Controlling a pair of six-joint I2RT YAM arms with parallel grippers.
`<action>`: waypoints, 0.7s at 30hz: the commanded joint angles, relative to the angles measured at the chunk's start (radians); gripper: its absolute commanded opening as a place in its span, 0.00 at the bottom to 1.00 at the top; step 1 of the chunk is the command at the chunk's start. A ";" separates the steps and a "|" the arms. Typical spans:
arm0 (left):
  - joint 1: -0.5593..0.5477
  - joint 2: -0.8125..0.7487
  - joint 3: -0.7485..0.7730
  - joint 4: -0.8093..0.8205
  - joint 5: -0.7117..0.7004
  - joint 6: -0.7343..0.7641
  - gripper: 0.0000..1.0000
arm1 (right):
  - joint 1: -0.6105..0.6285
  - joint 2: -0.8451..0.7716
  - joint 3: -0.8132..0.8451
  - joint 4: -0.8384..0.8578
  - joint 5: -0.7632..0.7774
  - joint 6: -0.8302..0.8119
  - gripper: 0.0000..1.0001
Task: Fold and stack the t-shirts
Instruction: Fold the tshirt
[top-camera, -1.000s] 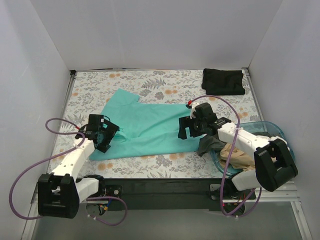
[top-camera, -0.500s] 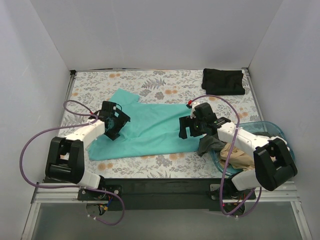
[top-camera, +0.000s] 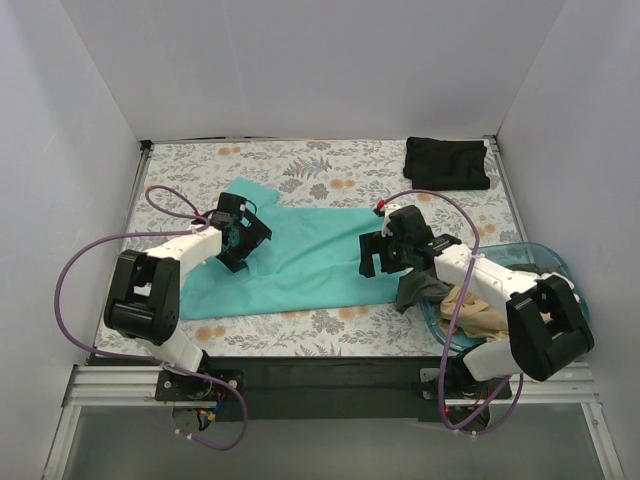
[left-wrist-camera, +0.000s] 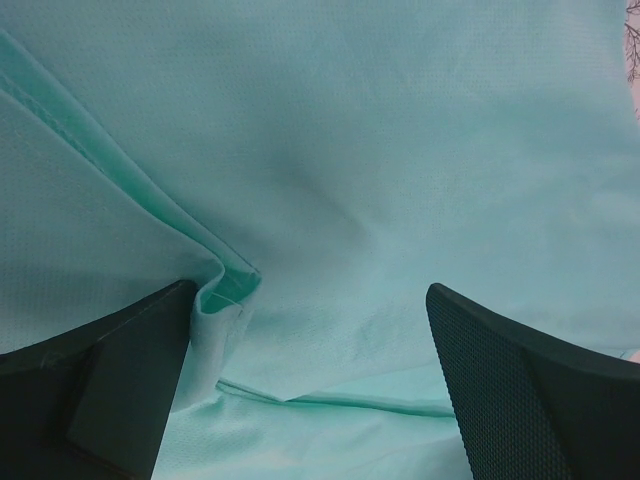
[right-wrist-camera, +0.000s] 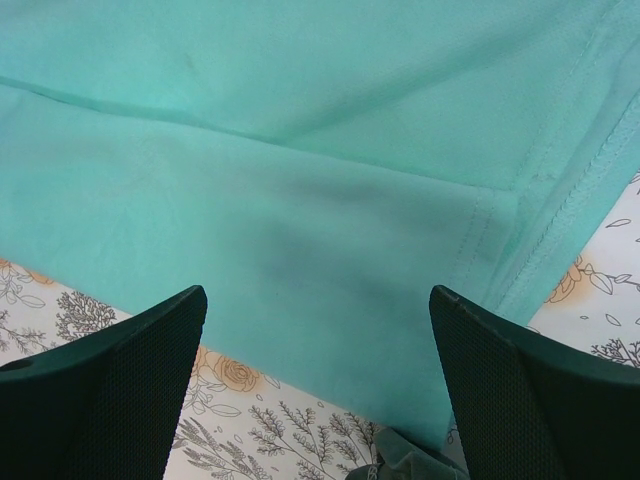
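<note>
The bright teal t-shirt (top-camera: 300, 255) lies spread across the middle of the floral tablecloth. My left gripper (top-camera: 243, 235) is open, low over the shirt's left part; in the left wrist view (left-wrist-camera: 310, 370) a folded seam ridge (left-wrist-camera: 225, 285) lies against the left finger. My right gripper (top-camera: 378, 255) is open over the shirt's right hem; the right wrist view shows it (right-wrist-camera: 315, 375) above the hem edge (right-wrist-camera: 540, 230). A folded black t-shirt (top-camera: 446, 162) lies at the back right. Tan (top-camera: 470, 308) and dark grey (top-camera: 420, 290) shirts hang from the basket.
The translucent blue plastic basket (top-camera: 545, 258) stands at the right front edge, beside the right arm. White walls enclose the table on three sides. Purple cables loop from both arms. The floral tablecloth (top-camera: 300, 160) covers the table.
My left gripper has moved away from the front left, up and to the right, onto the teal shirt's left part. The right gripper has hardly moved.
</note>
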 joint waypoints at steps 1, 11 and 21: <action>-0.007 0.002 0.032 -0.047 -0.054 0.021 0.98 | -0.001 0.000 0.041 -0.010 0.012 -0.004 0.98; -0.007 -0.103 0.099 -0.088 -0.127 0.073 0.98 | -0.002 -0.033 0.112 -0.029 0.069 -0.027 0.98; 0.022 0.000 0.378 -0.133 -0.301 0.139 0.98 | -0.080 -0.060 0.149 -0.038 0.196 0.003 0.98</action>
